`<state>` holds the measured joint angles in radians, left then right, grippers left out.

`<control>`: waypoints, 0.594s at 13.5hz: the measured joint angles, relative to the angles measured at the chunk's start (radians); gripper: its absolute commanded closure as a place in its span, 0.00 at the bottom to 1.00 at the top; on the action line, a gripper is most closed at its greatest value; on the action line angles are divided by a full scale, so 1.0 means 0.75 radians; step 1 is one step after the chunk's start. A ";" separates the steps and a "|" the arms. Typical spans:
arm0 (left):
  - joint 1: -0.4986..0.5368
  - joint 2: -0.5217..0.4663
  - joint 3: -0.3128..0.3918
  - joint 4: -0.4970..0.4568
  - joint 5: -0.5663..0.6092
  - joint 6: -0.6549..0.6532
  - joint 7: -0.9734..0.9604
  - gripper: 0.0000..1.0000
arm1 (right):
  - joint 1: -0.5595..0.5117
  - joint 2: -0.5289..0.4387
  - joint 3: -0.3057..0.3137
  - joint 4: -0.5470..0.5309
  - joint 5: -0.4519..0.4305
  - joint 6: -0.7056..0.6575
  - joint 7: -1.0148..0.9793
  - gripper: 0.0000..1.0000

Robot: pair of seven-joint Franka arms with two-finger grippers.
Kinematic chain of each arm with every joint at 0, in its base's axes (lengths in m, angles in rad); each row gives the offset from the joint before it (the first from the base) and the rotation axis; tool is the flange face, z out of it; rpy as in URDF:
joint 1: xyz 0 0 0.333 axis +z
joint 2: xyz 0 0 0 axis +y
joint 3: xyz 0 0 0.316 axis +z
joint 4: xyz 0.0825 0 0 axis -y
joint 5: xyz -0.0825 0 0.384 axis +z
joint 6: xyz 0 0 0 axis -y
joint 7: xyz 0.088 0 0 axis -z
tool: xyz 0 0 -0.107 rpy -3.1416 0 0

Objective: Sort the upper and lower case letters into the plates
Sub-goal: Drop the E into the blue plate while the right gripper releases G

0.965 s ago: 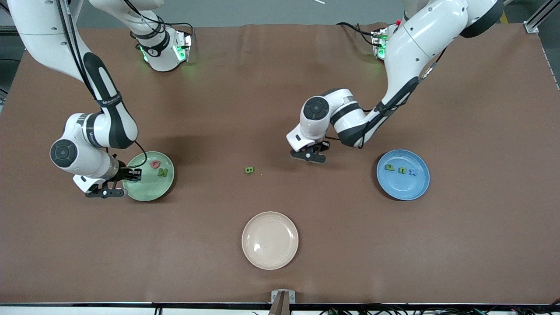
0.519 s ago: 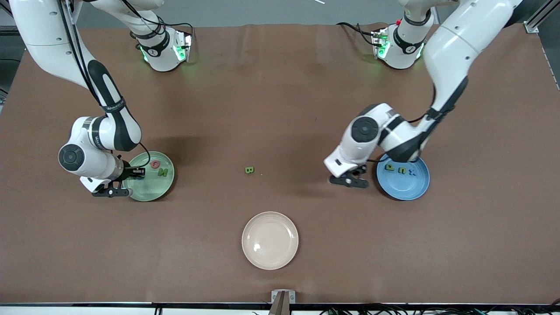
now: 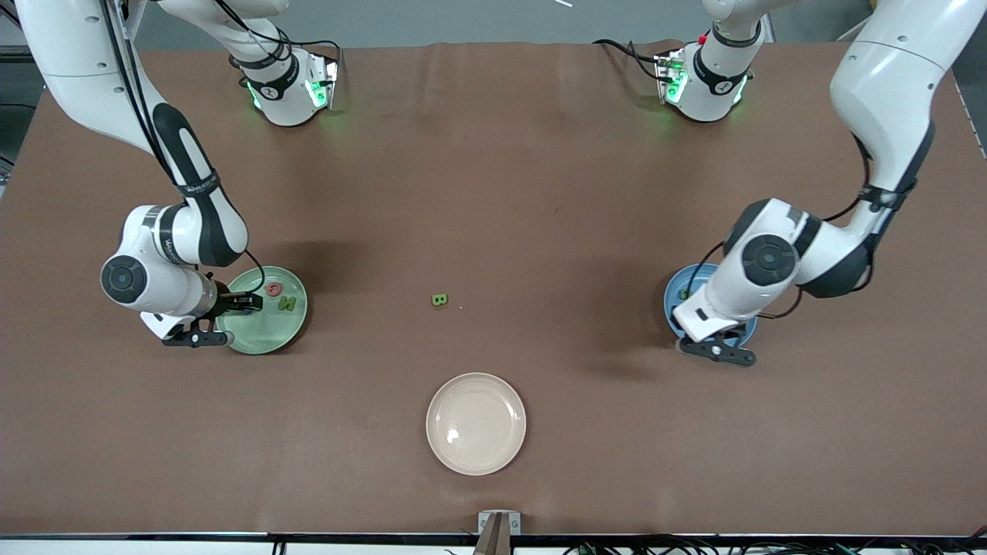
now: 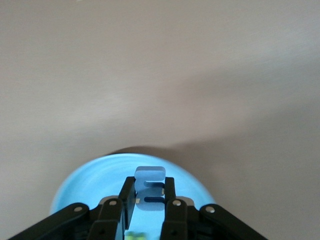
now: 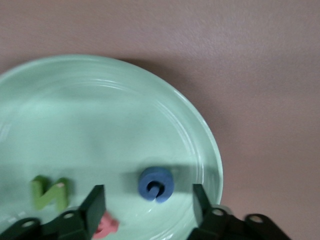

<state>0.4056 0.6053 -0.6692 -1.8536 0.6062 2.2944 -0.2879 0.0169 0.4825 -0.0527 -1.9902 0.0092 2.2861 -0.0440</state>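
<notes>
Your right gripper point(image 5: 147, 205) hangs low over pale green plate point(image 3: 266, 335), jaws spread wide, nothing gripped. Blue letter point(image 5: 155, 184) lies in that plate between the fingers, beside green N point(image 3: 287, 304) and red letter point(image 3: 272, 289). Your left gripper point(image 4: 148, 205) is over blue plate point(image 4: 95, 172) at left arm's end of table, jaws pinched tight on pale blue m point(image 4: 150, 186). Green B point(image 3: 439, 299) sits alone on brown table point(image 3: 493, 193), between the two plates. Cream plate point(image 3: 476, 423) lies nearer the front camera.

White Franka arms, black joint caps, black cables, green-lit bases, black hands
</notes>
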 measured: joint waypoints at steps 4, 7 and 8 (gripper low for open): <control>0.078 0.042 0.009 -0.028 0.000 -0.001 0.142 0.89 | 0.087 -0.066 0.042 0.132 0.102 -0.228 0.207 0.00; 0.086 0.083 0.018 -0.053 0.005 -0.001 0.155 0.89 | 0.248 -0.064 0.048 0.129 0.145 -0.182 0.485 0.00; 0.086 0.092 0.022 -0.055 0.012 0.000 0.155 0.89 | 0.303 -0.060 0.049 0.127 0.167 -0.143 0.564 0.00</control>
<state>0.4701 0.6744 -0.6526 -1.8950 0.6155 2.2940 -0.1714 0.2442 0.4374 -0.0159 -1.8951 0.1346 2.1792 0.3787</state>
